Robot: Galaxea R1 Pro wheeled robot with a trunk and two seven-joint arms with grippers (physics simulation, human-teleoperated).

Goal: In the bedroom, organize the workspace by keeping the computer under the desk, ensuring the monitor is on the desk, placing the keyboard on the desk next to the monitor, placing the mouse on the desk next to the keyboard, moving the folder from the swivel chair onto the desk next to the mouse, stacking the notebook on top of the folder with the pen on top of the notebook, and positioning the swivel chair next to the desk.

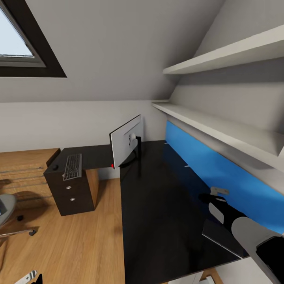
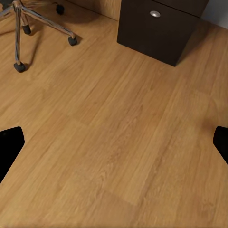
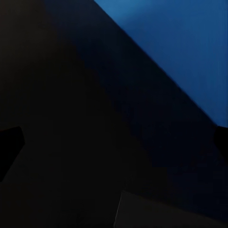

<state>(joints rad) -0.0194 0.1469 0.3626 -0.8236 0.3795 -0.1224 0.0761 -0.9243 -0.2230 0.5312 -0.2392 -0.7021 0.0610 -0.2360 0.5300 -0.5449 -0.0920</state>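
Black and glossy, the tabletop (image 1: 157, 205) runs away from the robot along a blue back panel (image 1: 221, 173), under two white shelves (image 1: 221, 126). The monitor (image 1: 125, 145) stands at the corner where the two wings meet, turned so its grey back shows. The keyboard (image 1: 72, 166) lies well apart from it on the short wing, above a dark drawer unit (image 1: 73, 195), with what looks like the mouse (image 1: 55, 167) just beside it.

The right claw (image 1: 219, 192) hangs low over the tabletop near the panel, apparently empty, with a flat dark sheet (image 1: 221, 234) lying under the forearm; from its wrist camera the finger (image 3: 9, 147) tips sit wide apart. The left claw's finger (image 2: 9, 147) tips also sit spread, holding nothing, over bare wooden floor (image 2: 114, 133).

A chair (image 1: 6, 209) shows at the edge, its chrome base (image 2: 28, 23) near the drawers. Much of the long wing is free, I'd say enough for the folder stack. The shelves overhang the back edge, so lifts there look tight.
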